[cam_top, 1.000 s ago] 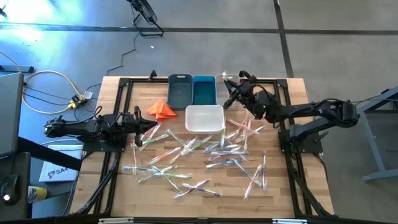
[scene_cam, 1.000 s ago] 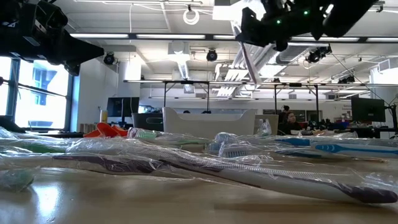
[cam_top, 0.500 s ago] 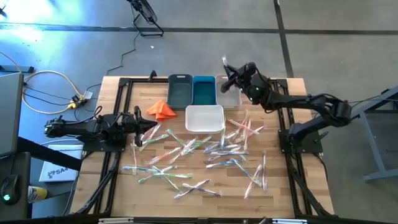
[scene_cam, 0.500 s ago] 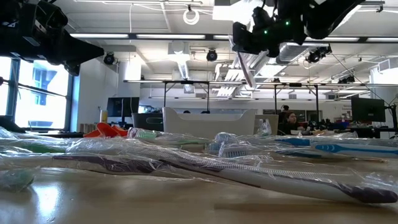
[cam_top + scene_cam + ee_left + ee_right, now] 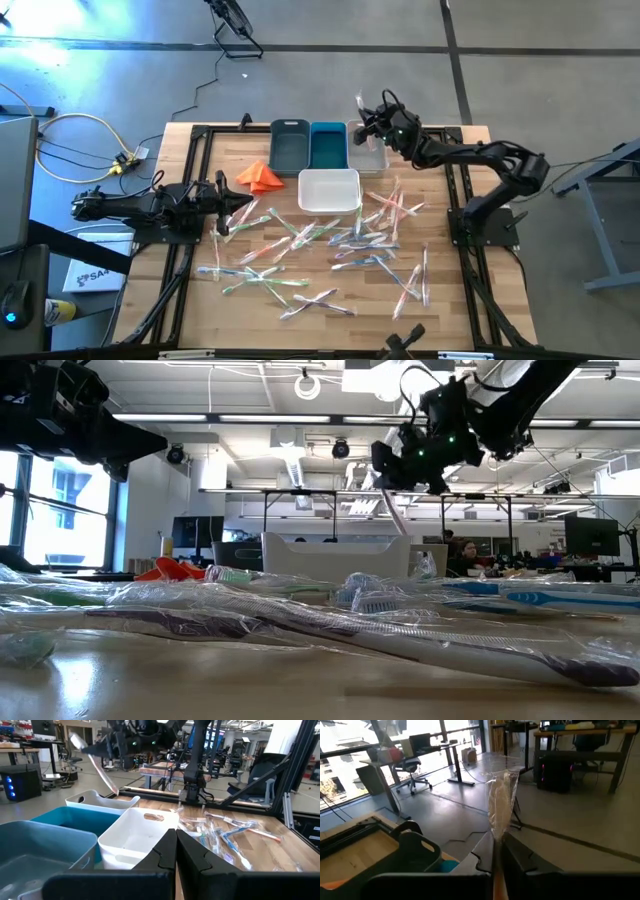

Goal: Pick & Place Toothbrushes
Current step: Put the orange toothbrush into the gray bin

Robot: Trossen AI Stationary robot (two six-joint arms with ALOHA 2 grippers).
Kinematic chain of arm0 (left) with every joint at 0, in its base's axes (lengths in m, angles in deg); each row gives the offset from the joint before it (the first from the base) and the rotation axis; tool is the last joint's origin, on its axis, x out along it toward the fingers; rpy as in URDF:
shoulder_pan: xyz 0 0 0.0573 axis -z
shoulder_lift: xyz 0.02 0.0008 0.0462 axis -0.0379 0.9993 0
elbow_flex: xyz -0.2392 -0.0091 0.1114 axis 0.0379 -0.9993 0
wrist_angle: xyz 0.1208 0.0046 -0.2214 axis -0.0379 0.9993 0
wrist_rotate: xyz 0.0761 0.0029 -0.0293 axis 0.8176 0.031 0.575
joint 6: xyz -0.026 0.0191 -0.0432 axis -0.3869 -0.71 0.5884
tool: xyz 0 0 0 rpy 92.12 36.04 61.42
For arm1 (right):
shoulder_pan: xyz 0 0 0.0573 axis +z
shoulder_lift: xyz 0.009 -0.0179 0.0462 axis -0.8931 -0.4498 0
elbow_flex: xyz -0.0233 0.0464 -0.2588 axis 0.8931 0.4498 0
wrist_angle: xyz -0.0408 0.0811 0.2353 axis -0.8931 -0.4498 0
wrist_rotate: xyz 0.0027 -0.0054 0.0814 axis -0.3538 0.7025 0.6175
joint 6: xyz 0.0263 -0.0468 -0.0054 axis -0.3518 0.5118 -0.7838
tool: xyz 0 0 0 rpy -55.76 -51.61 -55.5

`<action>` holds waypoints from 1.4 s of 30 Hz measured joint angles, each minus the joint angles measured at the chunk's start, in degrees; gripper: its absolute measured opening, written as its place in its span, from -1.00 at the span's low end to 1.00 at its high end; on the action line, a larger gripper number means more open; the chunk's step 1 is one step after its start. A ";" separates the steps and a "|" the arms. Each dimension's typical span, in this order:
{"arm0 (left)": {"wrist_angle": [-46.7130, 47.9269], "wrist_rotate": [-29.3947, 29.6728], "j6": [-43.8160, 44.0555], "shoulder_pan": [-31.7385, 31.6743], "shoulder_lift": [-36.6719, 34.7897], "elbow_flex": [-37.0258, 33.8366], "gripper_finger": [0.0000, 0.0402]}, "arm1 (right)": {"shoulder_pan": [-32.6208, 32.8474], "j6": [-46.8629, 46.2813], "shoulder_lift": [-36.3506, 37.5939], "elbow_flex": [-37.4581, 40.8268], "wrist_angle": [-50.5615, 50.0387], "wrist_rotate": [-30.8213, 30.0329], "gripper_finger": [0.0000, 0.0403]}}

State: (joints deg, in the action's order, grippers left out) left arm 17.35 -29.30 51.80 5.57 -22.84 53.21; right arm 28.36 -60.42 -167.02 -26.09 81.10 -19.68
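Right claw, gripping a toothbrush, has reached the clear bin.

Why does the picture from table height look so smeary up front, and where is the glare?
Low view: the nearest wrapped toothbrushes are out of focus, their plastic catching ceiling light. High view: blue-white glare washes the floor at upper left. Right wrist view: bright windows blow out behind the held toothbrush.

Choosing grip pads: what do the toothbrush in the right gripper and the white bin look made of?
Toothbrush: clear crinkly plastic film, glossy with creases, over a seemingly hard handle. White bin: likely molded plastic, smooth matte walls with a cut-out handle slot.
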 joint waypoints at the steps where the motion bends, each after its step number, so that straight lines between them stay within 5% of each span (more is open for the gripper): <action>1: 0.01 0.00 0.00 0.00 -0.01 0.00 -1.00 | -0.32 -0.67 -0.57 0.00 -0.28 0.50 -0.96; 24: 0.00 -0.02 0.00 0.00 -0.02 0.00 -1.00 | -2.76 -7.23 -4.92 0.00 -15.07 4.62 -0.96; 42: 0.00 -0.02 0.00 -0.01 0.00 0.00 -1.00 | -2.46 -7.45 -5.77 0.00 -15.35 4.45 -0.96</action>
State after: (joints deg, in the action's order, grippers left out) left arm 17.35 -29.32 51.80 5.56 -22.84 53.21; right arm 25.90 -67.87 -172.78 -26.09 65.75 -15.23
